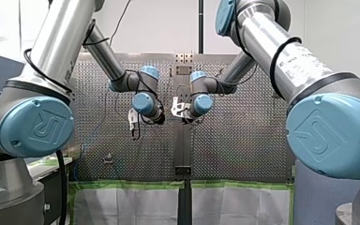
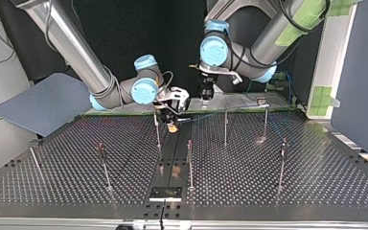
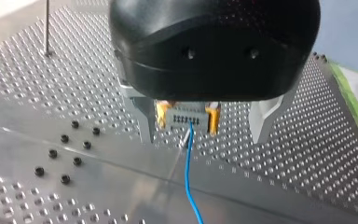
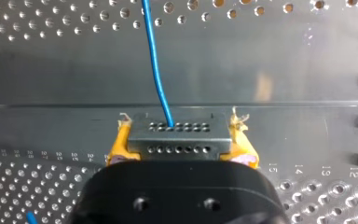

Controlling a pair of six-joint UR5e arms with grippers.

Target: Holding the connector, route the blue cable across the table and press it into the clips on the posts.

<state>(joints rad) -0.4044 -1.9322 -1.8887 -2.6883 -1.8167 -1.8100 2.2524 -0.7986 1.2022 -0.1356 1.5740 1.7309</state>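
While the connector (image 4: pixel 179 145) is clamped between the right gripper's (image 4: pixel 179 135) yellow pads (image 4: pixel 115 148) above the table's (image 2: pixel 278 187) centre strip, near its arm-side edge, the blue cable (image 4: pixel 155 60) is trailed from it; the left gripper's (image 2: pixel 205 95) fingers (image 3: pixel 142 123) are set apart.

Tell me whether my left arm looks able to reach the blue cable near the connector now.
Probably yes. My left end effector is open, and ahead of it the blue cable runs free from the connector, which my right end effector holds. Nothing shows in the way.
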